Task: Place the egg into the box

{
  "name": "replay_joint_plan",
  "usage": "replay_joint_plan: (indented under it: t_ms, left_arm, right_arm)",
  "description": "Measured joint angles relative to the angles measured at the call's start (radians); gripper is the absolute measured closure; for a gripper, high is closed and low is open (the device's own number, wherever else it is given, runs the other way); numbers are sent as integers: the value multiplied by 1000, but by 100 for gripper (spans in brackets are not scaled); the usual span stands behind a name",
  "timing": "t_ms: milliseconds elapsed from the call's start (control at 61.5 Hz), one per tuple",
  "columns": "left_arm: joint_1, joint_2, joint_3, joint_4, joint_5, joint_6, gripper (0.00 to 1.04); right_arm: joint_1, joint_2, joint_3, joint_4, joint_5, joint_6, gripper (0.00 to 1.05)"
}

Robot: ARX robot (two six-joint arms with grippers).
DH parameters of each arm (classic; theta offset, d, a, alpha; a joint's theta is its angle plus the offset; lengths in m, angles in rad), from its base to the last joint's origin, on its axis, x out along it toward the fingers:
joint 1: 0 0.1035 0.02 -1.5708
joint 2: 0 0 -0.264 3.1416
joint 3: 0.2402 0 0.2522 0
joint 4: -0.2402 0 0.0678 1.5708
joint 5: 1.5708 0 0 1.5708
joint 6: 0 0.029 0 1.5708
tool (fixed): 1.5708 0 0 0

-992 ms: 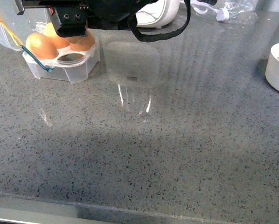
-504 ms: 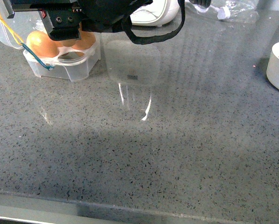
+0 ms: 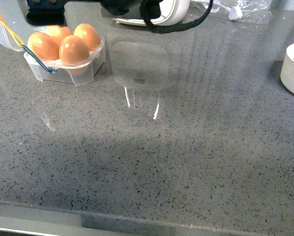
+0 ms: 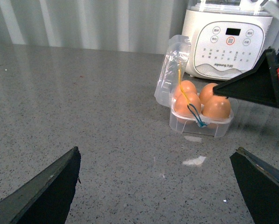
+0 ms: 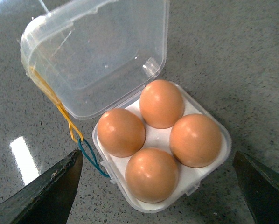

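Observation:
The box (image 3: 68,69) is a clear carton at the far left of the counter, its lid (image 3: 4,29) hinged open. All its cells hold brown eggs. The egg (image 3: 73,49) in the front right cell shows in the right wrist view (image 5: 151,175) and the left wrist view (image 4: 217,107). My right gripper (image 5: 156,158) is open and empty just above the box (image 5: 195,182), apart from the eggs; in the front view it is a dark blur (image 3: 41,14) at the top left. My left gripper (image 4: 158,186) is open and empty over bare counter, well short of the box (image 4: 200,126).
A white bowl (image 3: 290,73) with something orange in it stands at the right edge. A white appliance (image 3: 161,12) stands behind the box, also in the left wrist view (image 4: 228,42). A clear plastic bag (image 3: 250,12) lies at the back right.
The right gripper, which covered the box, has drawn back and up. The front right cell was empty and now holds an egg. The gripper has let go.

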Motion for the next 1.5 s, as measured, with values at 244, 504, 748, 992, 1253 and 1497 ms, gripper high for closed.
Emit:
replay_joint_plan:
  t_ms: [244, 504, 748, 992, 1253, 1497]
  left_arm:
    - [0, 0, 0, 0, 0, 0, 7]
    - [0, 0, 0, 0, 0, 0, 7]
    - [0, 0, 0, 0, 0, 0, 7]
    - [0, 0, 0, 0, 0, 0, 7]
    - [0, 0, 0, 0, 0, 0, 7]
    - [0, 0, 0, 0, 0, 0, 7]
  right_arm:
    - [-146, -138, -149, 119, 8, 55, 7]
    - [-405, -417, -450, 185, -42, -77, 7]
    - [-652, -692, -585, 190, -44, -206, 7]
    - [-752, -896, -634, 224, -16, -279, 7]
    - [-707, -1064, -860, 261, 169, -86, 52]
    - [-617, -1195, -1054, 319, 257, -63, 100]
